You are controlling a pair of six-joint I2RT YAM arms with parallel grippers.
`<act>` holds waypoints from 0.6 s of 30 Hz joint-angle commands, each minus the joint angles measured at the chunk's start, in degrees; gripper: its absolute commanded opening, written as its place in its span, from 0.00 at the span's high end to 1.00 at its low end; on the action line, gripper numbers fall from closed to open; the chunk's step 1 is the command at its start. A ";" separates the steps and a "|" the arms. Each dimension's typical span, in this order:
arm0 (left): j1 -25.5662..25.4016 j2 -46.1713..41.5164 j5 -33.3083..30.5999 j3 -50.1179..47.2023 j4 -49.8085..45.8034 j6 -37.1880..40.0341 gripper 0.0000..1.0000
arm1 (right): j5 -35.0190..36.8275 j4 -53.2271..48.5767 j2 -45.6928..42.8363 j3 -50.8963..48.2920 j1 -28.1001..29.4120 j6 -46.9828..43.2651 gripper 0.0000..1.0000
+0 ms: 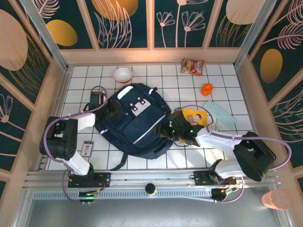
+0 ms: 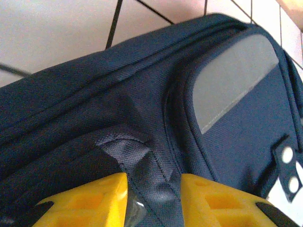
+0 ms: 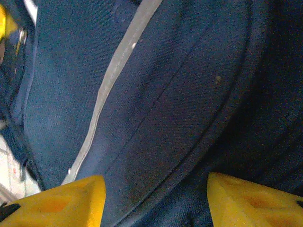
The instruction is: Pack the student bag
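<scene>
From above, the student bag lies flat, front pocket up, in the middle of the tiled bench. Its pockets look closed, so what it holds cannot be seen. A red-rimmed bowl stands upright just beyond it toward the far edge, its white inside showing. A snack packet lies at the far edge, right of centre, with a small orange thing nearer. A yellow booklet and a pale teal cloth lie toward the right edge. The left claw sits on the bag's left side, the right claw on its right edge.

In the left wrist view, the left claw has its yellow fingers apart over a puckered fold of the bag.

In the right wrist view, the right claw has its fingers apart, and the bag's fabric fills the gap. Whether they clamp it I cannot tell.
</scene>
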 commanded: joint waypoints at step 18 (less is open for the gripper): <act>-1.86 -23.35 -4.34 -7.79 -19.47 -2.91 0.43 | -8.12 -18.24 -1.01 16.91 -15.94 -12.42 0.38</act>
